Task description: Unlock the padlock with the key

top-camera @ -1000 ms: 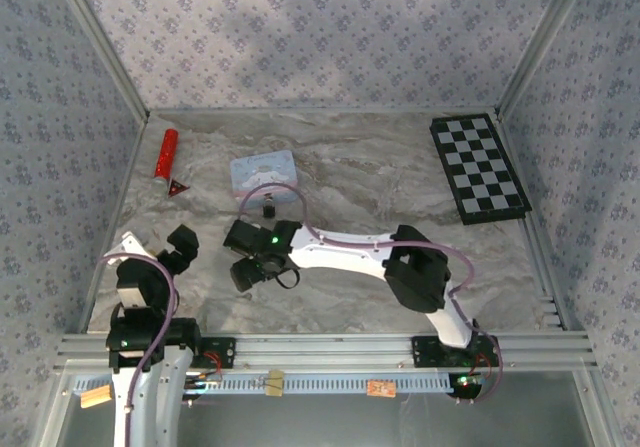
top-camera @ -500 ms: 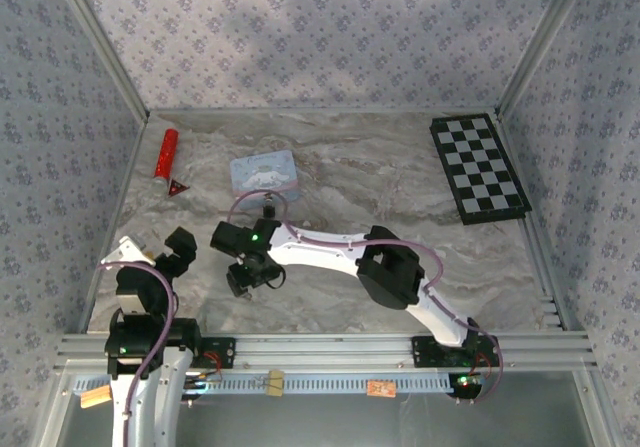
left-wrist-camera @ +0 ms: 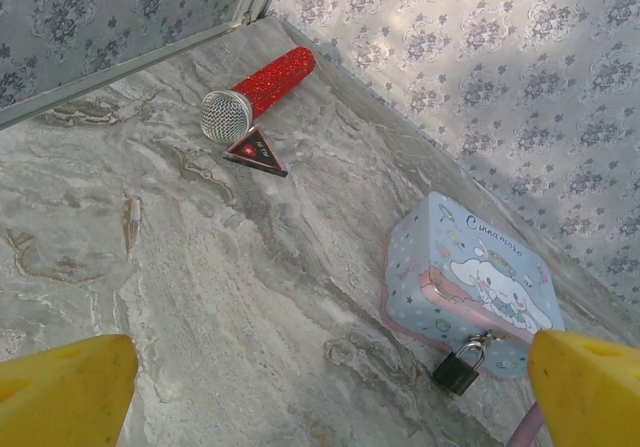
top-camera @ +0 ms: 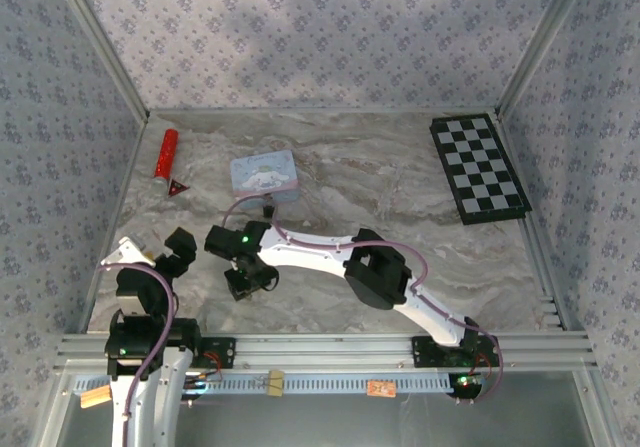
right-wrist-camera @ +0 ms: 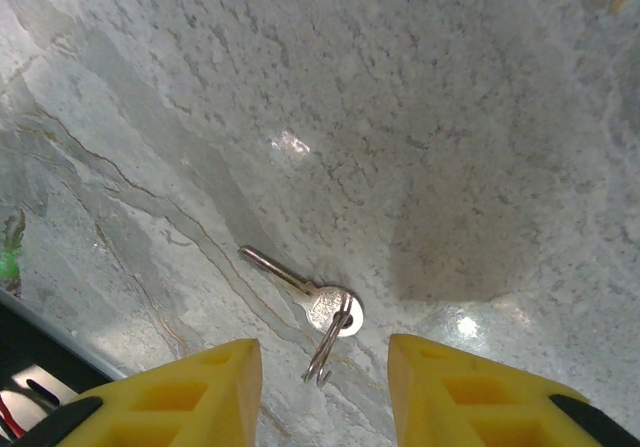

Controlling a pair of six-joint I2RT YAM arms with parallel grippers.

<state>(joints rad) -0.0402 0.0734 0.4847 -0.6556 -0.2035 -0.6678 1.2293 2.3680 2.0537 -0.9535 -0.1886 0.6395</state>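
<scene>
Right gripper (right-wrist-camera: 323, 372): jaws part-way apart, straddling the key (right-wrist-camera: 328, 307) at lower centre, not clamped. Left gripper (left-wrist-camera: 330, 387): jaws wide apart. Padlock (left-wrist-camera: 458, 370) lower right, touching blue tin (left-wrist-camera: 470, 277).

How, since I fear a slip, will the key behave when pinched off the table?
The key lies flat on the glossy marble table, so it will probably skid rather than lift. Its loose ring will likely swing. Thin metal: probably stiff and light.
</scene>
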